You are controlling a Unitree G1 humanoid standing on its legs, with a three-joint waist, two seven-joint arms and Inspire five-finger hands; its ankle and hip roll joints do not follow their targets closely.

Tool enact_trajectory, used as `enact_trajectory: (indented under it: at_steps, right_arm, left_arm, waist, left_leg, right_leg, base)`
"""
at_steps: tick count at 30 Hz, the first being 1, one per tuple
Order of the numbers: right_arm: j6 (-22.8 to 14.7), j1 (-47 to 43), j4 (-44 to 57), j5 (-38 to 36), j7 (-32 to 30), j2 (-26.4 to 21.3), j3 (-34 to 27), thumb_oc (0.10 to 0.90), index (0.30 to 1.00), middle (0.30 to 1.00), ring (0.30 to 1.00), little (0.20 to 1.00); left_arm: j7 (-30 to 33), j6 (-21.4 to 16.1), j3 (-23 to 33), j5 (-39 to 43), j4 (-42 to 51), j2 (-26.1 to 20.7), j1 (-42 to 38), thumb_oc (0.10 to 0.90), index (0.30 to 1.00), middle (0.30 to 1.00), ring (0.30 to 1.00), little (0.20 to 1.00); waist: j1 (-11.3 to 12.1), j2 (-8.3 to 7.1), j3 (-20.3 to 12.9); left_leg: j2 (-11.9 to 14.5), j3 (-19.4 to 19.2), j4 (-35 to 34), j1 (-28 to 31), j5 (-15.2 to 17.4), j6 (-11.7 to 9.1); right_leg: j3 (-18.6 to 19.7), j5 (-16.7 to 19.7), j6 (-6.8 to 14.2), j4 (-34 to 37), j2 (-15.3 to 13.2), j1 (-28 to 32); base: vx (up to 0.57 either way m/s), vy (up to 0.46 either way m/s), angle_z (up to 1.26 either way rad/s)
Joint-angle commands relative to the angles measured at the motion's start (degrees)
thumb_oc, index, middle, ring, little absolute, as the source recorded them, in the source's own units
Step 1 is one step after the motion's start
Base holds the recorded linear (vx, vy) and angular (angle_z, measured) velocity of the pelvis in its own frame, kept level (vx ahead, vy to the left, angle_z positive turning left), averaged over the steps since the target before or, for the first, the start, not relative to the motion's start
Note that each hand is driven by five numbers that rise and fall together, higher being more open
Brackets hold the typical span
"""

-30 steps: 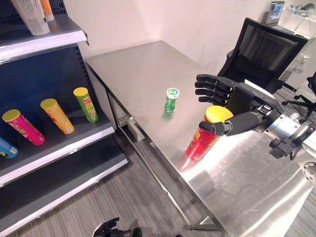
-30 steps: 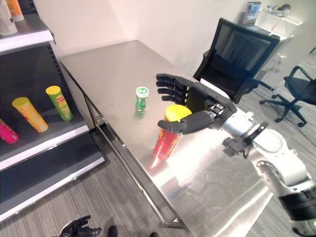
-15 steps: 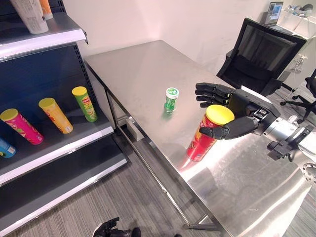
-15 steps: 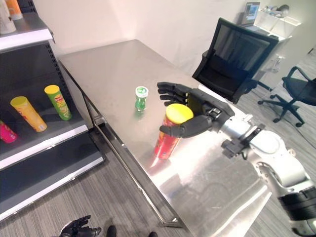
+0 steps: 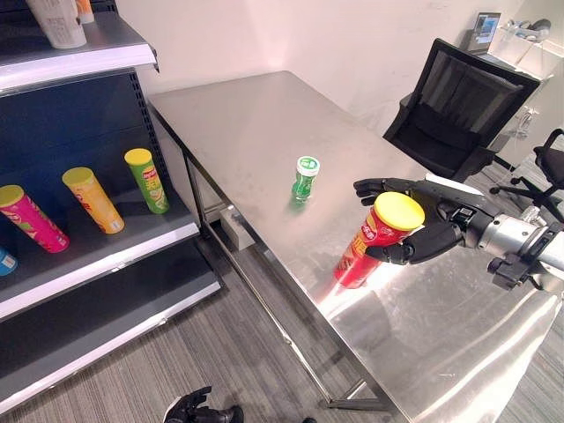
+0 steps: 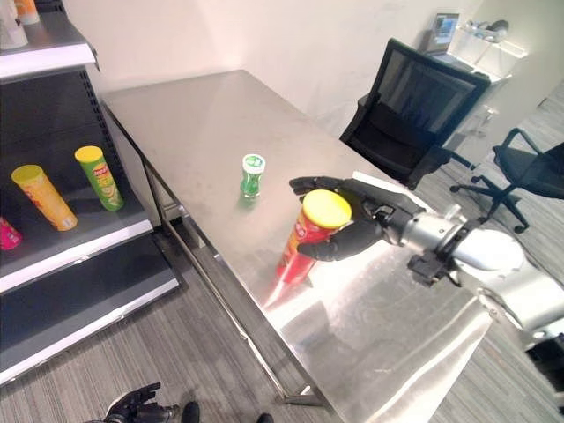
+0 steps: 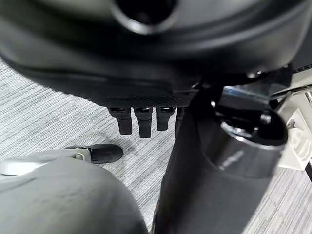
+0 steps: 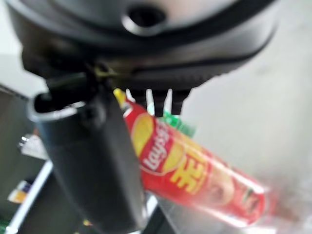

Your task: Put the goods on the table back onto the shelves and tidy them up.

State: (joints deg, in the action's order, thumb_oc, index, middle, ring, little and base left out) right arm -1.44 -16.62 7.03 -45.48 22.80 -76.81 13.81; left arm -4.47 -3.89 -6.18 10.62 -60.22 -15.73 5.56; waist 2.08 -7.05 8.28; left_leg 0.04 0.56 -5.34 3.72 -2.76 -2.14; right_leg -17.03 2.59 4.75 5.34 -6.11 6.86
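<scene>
A red chip can (image 5: 359,256) with a yellow lid stands near the front edge of the steel table (image 5: 256,123). My right hand (image 5: 441,225) is open round it just under the lid, fingers behind and thumb (image 8: 92,161) curled across the front; the right wrist view shows the red chip can (image 8: 185,170) against the thumb. A small green bottle (image 5: 306,179) with a white cap stands upright on the table, a little beyond the can. My left hand (image 5: 198,410) hangs low over the floor with relaxed fingers, holding nothing.
The shelf unit (image 5: 106,256) stands left of the table. On its middle board stand a green can (image 5: 146,180), a yellow can (image 5: 85,199) and a pink can (image 5: 31,218). A black office chair (image 5: 458,106) stands behind the table.
My right hand has come down from above the lid and its thumb and fingers are now open round the red can. The green bottle has not moved.
</scene>
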Motion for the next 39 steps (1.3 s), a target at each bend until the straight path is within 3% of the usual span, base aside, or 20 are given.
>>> enact_trajectory:
  at_steps: [1,2,3,4,5,14,20,24,26,27,29,30,31,33,35,37,39]
  right_arm:
    - [-4.6,-9.0,-0.6,-0.4,-1.6,-2.0,2.6,0.8,0.9,0.9,0.9,0.9]
    - [-4.8,-9.1,-0.4,-0.6,-1.7,-1.8,2.4,0.8,0.9,0.9,0.9,0.9]
    - [-5.0,-8.9,-0.5,-0.7,-2.0,-1.3,2.1,0.709,0.764,0.764,0.764,0.764]
    - [-5.1,-8.8,-0.4,-0.8,-2.3,-1.0,1.9,0.521,0.481,0.481,0.481,0.481]
    - [-5.2,-9.1,-0.9,-0.5,-2.7,-0.6,2.1,0.4,0.3,0.3,0.3,0.3]
    - [-5.5,-6.5,-2.1,0.4,-4.9,3.5,-1.7,0.4,0.3,0.3,0.3,0.3]
    - [-6.5,-4.9,-3.3,0.4,-8.2,11.8,-8.8,0.4,0.3,0.3,0.3,0.3]
    - [-8.5,-9.8,-3.7,0.8,-11.2,15.7,-9.8,0.4,0.3,0.3,0.3,0.3]
    - [-12.9,-14.6,-1.3,5.4,-17.2,20.5,-12.5,0.4,0.3,0.3,0.3,0.3]
    - [-13.4,-14.6,-0.8,6.6,-18.2,21.2,-12.9,0.4,0.3,0.3,0.3,0.3]
    - [-15.0,-14.3,2.2,11.1,-21.2,23.0,-16.0,0.4,0.3,0.3,0.3,0.3]
    - [-15.3,-14.1,3.1,12.8,-22.3,24.3,-16.7,0.4,0.3,0.3,0.3,0.3]
    - [-15.2,-14.0,3.2,12.9,-22.4,24.3,-16.8,0.4,0.3,0.3,0.3,0.3]
    - [-15.2,-14.0,4.1,16.1,-23.0,24.1,-16.6,0.4,0.3,0.3,0.3,0.3]
    - [-14.7,-13.8,4.6,16.8,-22.6,23.4,-16.9,0.4,0.3,0.3,0.3,0.3]
    - [-14.1,-13.2,4.3,16.7,-22.2,23.1,-16.6,0.4,0.3,0.3,0.3,0.3]
    - [-13.9,-11.2,3.7,16.9,-22.5,24.3,-17.8,0.4,0.3,0.3,0.3,0.3]
  left_arm:
    - [-1.1,-2.2,-3.1,-1.5,-1.0,-1.3,-1.1,0.8,0.9,0.9,0.9,0.9]
    - [-1.1,-2.2,-3.1,-1.5,-1.1,-1.3,-1.2,0.8,0.9,0.9,0.9,0.9]
    - [-1.0,-2.3,-3.2,-1.4,-1.1,-1.3,-1.2,0.8,0.9,0.9,0.9,0.9]
    - [-1.0,-2.3,-3.2,-1.3,-1.1,-1.3,-1.2,0.8,0.9,0.9,0.9,0.9]
    - [-1.0,-2.2,-3.2,-1.2,-1.0,-1.4,-1.3,0.8,0.9,0.9,0.9,0.9]
    - [-0.4,-2.0,-3.2,-0.5,-0.7,-1.3,-1.2,0.8,0.9,0.9,0.9,0.9]
    - [-0.1,-1.6,-1.7,0.2,0.7,-1.9,-0.4,0.8,0.9,0.9,0.9,0.9]
    - [0.6,-1.6,-0.4,2.5,1.7,-2.7,1.2,0.8,0.9,0.9,0.9,0.9]
    - [2.1,-1.6,1.3,5.5,2.3,-2.3,1.7,0.8,0.9,0.9,0.9,0.9]
    - [2.2,-1.5,1.3,5.8,2.5,-2.0,1.7,0.8,0.9,0.9,0.9,0.9]
    - [2.6,-1.5,0.6,6.1,3.3,-1.6,0.4,0.8,0.9,0.9,0.9,0.9]
    - [2.6,-1.6,0.4,5.7,3.8,-1.4,0.0,0.8,0.9,0.9,0.9,0.9]
    - [2.6,-1.6,0.4,5.7,3.8,-1.4,0.0,0.8,0.9,0.9,0.9,0.9]
    - [2.9,-1.8,0.5,4.8,3.5,-1.3,-0.2,0.8,0.9,0.9,0.9,0.9]
    - [3.3,-2.0,0.6,4.3,3.6,-1.3,-0.1,0.8,0.9,0.9,0.9,0.9]
    - [3.6,-2.3,-0.2,4.1,4.6,-1.1,0.4,0.8,0.9,0.9,0.9,0.9]
    - [3.1,-2.2,-1.1,3.1,5.1,-1.1,-0.1,0.8,0.9,0.9,0.9,0.9]
  waist:
    - [1.9,-0.31,-2.7]
    - [1.9,-0.29,-2.7]
    - [1.9,-0.29,-2.7]
    - [1.9,-0.29,-2.6]
    - [2.0,-0.29,-2.6]
    - [2.1,0.14,-2.4]
    - [2.6,1.44,-2.8]
    - [4.6,1.99,-3.2]
    - [7.9,2.97,-1.8]
    - [8.4,3.07,-1.3]
    - [8.8,3.14,1.3]
    - [8.6,3.0,1.9]
    - [8.5,2.93,1.9]
    - [7.7,2.97,2.2]
    - [6.4,3.58,2.0]
    - [5.0,5.13,0.8]
    - [4.1,6.28,-0.9]
  left_leg:
    - [5.5,-4.9,0.3,0.8,3.9,-4.2]
    - [5.5,-4.9,0.3,0.8,3.9,-4.2]
    - [5.5,-4.8,0.3,0.9,3.9,-4.2]
    - [5.5,-4.8,0.3,0.9,3.9,-4.2]
    - [5.5,-4.8,0.3,0.9,3.9,-4.1]
    - [5.5,-4.6,0.3,1.1,4.1,-4.0]
    - [5.6,-4.0,0.3,1.5,4.2,-3.9]
    - [6.8,-1.8,0.3,0.8,3.0,-4.6]
    - [8.1,2.5,0.4,-2.6,0.0,-5.9]
    - [7.9,3.3,0.6,-3.7,-0.7,-6.0]
    - [8.0,3.1,5.1,-7.8,-0.7,-6.8]
    - [9.0,1.9,8.5,-7.4,1.5,-6.4]
    - [8.8,2.0,8.7,-7.7,1.4,-6.2]
    - [11.4,2.3,11.8,-6.3,3.4,-6.7]
    - [13.1,4.3,13.6,-4.7,2.7,-7.5]
    - [14.2,5.8,10.1,-1.1,4.2,-8.8]
    - [11.8,4.6,4.5,0.8,6.5,-7.3]
  right_leg:
    - [0.8,-1.6,6.8,-0.3,-4.4,-0.3]
    - [0.8,-1.6,6.8,-0.3,-4.3,-0.3]
    - [0.8,-1.6,6.8,-0.3,-4.3,-0.3]
    - [0.8,-1.6,6.8,-0.3,-4.3,-0.3]
    - [0.8,-1.6,6.8,-0.3,-4.3,-0.3]
    - [1.0,-1.8,6.6,-0.3,-4.2,0.0]
    - [0.8,-2.4,6.4,-0.3,-4.1,0.7]
    - [0.2,-3.8,5.2,-0.3,-2.8,1.2]
    - [-0.4,-6.1,3.5,-0.3,-0.3,0.9]
    - [-0.8,-6.1,3.3,-0.3,-0.2,0.8]
    - [-4.5,-5.9,2.8,-0.3,-1.2,0.8]
    - [-6.0,-4.6,2.8,-0.3,-2.5,0.1]
    - [-6.1,-4.4,2.9,-0.3,-2.6,0.0]
    - [-7.2,-3.2,3.3,-0.3,-4.4,-0.3]
    - [-7.6,-1.8,4.0,-0.3,-6.0,-0.7]
    - [-7.5,0.0,5.6,-0.5,-7.8,-1.6]
    - [-8.1,3.9,7.9,-0.5,-12.2,-4.0]
  base:
    - [0.0,0.0,0.0]
    - [0.0,0.0,0.0]
    - [0.0,0.0,0.0]
    - [0.0,0.0,0.0]
    - [0.0,0.0,0.0]
    - [0.0,0.0,0.0]
    - [-0.01,-0.042,0.01]
    - [-0.07,-0.167,0.19]
    - [-0.24,-0.269,0.72]
    - [-0.33,-0.188,0.99]
    - [-0.33,0.013,1.24]
    - [-0.23,0.106,1.74]
    - [-0.2,0.159,1.49]
    - [-0.11,0.2,0.71]
    - [-0.11,0.335,0.29]
    - [-0.09,0.538,0.22]
    - [-0.12,0.665,0.25]
